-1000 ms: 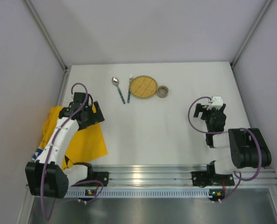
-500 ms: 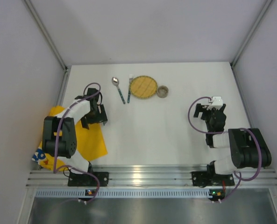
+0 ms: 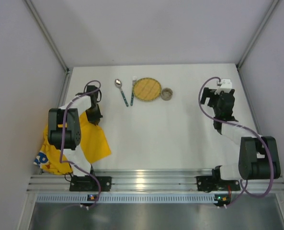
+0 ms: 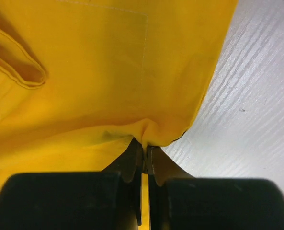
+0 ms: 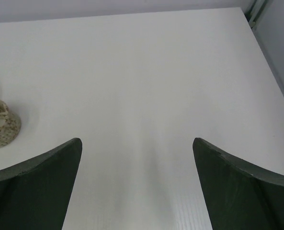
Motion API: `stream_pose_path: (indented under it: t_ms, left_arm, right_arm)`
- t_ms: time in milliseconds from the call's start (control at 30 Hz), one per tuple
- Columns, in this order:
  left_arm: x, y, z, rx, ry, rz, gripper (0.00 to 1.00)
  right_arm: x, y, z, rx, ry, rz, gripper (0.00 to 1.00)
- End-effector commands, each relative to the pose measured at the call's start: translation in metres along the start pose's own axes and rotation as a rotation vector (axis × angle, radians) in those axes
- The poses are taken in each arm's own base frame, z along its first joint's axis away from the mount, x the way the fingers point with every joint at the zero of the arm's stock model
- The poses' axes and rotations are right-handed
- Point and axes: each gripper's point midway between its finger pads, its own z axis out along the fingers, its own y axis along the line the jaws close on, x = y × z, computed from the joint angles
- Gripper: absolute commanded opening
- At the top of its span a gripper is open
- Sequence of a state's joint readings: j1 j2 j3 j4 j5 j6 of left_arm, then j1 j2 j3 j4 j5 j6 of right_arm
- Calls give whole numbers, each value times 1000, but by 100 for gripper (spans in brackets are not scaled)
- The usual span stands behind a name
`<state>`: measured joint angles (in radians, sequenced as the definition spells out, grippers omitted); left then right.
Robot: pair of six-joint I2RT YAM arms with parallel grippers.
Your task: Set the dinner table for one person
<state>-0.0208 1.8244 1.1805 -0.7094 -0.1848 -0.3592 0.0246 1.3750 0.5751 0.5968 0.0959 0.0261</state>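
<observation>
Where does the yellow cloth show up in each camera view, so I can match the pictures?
Top external: the yellow cloth lies at lower left, by the table's left edge.
Left wrist: it fills the upper left, its edge pinched in the shut left gripper.
Right wrist: not in it.
Shared landmark: the white dinner table, seen in all three views.

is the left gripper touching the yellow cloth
Touching. The left wrist view shows the left gripper shut on a fold of the yellow cloth. The fabric is pinched between its fingers with no gap.
</observation>
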Motion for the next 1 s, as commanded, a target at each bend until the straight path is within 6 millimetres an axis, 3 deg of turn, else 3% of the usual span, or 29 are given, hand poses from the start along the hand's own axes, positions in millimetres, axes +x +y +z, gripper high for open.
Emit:
stream_pose_path:
  t_ms: [0, 67, 133, 200, 233, 267, 300, 333, 367, 400, 467, 533, 567, 633, 833, 867, 967]
  left_arm:
    - [-8, -1, 1, 22, -22, -12, 0]
    - [-7, -4, -8, 57, -38, -20, 0]
    - [-5, -11, -18, 94, -49, -14, 0]
    - [-7, -16, -38, 129, -86, -17, 0]
    - [-4, -26, -47, 158, -98, 0, 0]
    - [-6, -32, -62, 185, -130, -6, 0]
    - [2, -44, -71, 204, -135, 24, 0]
    - [6, -51, -80, 221, -149, 34, 0]
    - [9, -59, -94, 248, -176, 23, 0]
    - [16, -68, -101, 264, -181, 30, 0]
    - [41, -94, -120, 322, -177, 73, 0]
    - [67, -122, -133, 377, -160, 94, 0]
    - [72, -132, -140, 406, -167, 85, 0]
    - [89, -157, -152, 456, -172, 139, 0]
    - [110, -230, -169, 561, -163, 217, 0]
    - [114, -241, -162, 552, -145, 225, 0]
    - [124, -277, -168, 580, -130, 257, 0]
  right_arm:
    - [-25, 23, -10, -77, 69, 76, 100]
    - [-43, 41, -18, -120, 67, 69, 100]
    - [-75, 66, -36, -191, 6, 39, 100]
    - [-112, 73, -59, -168, -50, 20, 100]
    - [-120, 82, -69, -167, -61, 36, 100]
    - [-116, 79, -75, -148, -43, 79, 100]
    - [-117, 80, -85, -140, -35, 279, 100]
    - [-102, 72, -89, -90, 12, 392, 100]
    - [-61, 67, -96, -56, 133, 441, 100]
    - [-54, 70, -104, -97, 153, 470, 100]
    - [-14, 68, -118, -101, 275, 489, 100]
    - [-10, 66, -134, -105, 278, 511, 100]
    - [2, 60, -142, -78, 303, 504, 100]
    - [-8, 49, -157, -60, 246, 503, 100]
    - [-17, 26, -194, -4, 208, 460, 100]
    - [-16, 22, -200, 13, 224, 456, 100]
    - [-26, 19, -213, 22, 206, 491, 100]
